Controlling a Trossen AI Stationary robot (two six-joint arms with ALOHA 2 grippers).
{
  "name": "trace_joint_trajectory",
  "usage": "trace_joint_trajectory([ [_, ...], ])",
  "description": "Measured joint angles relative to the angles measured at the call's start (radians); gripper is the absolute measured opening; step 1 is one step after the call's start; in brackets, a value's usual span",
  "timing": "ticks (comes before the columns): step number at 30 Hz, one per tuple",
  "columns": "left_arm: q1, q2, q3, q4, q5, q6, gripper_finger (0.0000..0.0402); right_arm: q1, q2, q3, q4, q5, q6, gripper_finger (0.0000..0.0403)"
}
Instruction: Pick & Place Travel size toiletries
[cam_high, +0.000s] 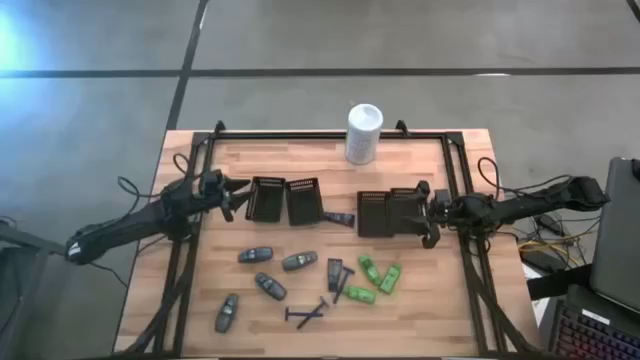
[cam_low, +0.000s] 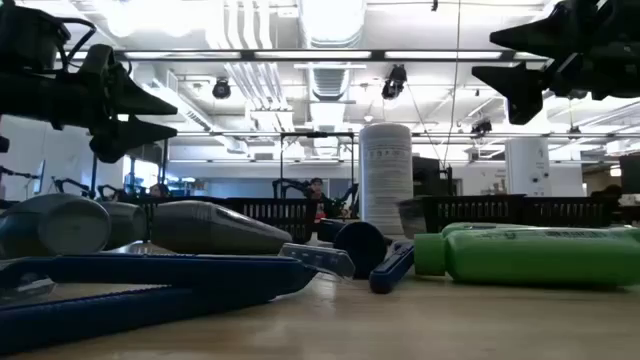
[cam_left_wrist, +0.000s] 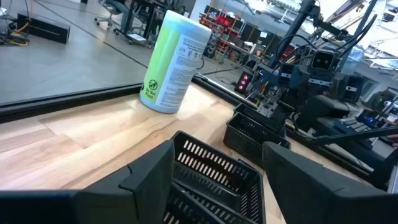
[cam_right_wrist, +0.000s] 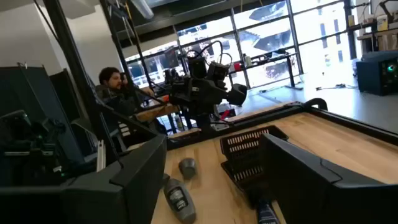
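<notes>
The toiletries lie loose on the near half of the wooden table: several grey oval bottles (cam_high: 257, 256), three green bottles (cam_high: 378, 278) and dark blue razors (cam_high: 340, 275); one dark blue tube lies between the trays. My left gripper (cam_high: 235, 195) hovers open just left of the left pair of black trays (cam_high: 268, 198), and its wrist view looks into a tray (cam_left_wrist: 211, 180). My right gripper (cam_high: 425, 215) hovers open at the right side of the right pair of trays (cam_high: 388, 211). Both grippers hang above the table in the low view, left (cam_low: 130, 110) and right (cam_low: 520, 75).
A white cylindrical container (cam_high: 364, 133) stands upright near the table's far edge. A black rail frame (cam_high: 330, 134) runs around the tabletop. Bare wood lies between the trays and the far rail. A person (cam_right_wrist: 112, 81) shows in the room beyond the table.
</notes>
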Motion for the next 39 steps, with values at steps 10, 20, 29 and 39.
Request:
trace_joint_trajectory([
  [10, 0.000, 0.000, 0.000, 0.000, 0.000, 0.000, 0.0250, -0.005, 0.001, 0.000, 0.013, 0.012, -0.010, 0.0227],
  [20, 0.000, 0.000, 0.000, 0.000, 0.000, 0.000, 0.0250, -0.006, 0.000, 0.007, 0.260, 0.192, 0.372, 0.0223],
  [29, 0.001, 0.000, -0.003, 0.066, -0.013, -0.159, 0.0250, 0.000, 0.158, 0.376, 0.074, -0.131, 0.441, 0.0254],
  [39, 0.001, 0.000, -0.003, 0.071, -0.006, -0.220, 0.0250, 0.110, 0.451, 0.796, -1.259, -0.514, 0.782, 0.0273],
])
